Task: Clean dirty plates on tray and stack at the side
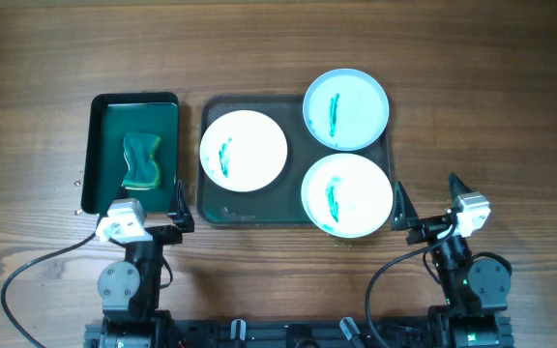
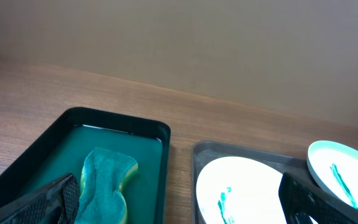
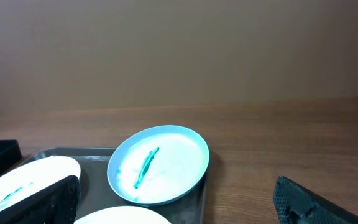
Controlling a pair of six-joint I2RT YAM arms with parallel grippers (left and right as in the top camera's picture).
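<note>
surface: wooden table point(image 1: 27, 58) | on it: dark tray point(image 1: 249, 206), green tray point(image 1: 148, 116) alongside

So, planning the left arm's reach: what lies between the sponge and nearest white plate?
Overhead: wall of the green tray, bare table, then rim of the grey tray.

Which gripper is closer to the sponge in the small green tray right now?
Left. The left gripper sits just on the near side of the sponge, jaws open; the right gripper is far off, past the grey tray.
</note>
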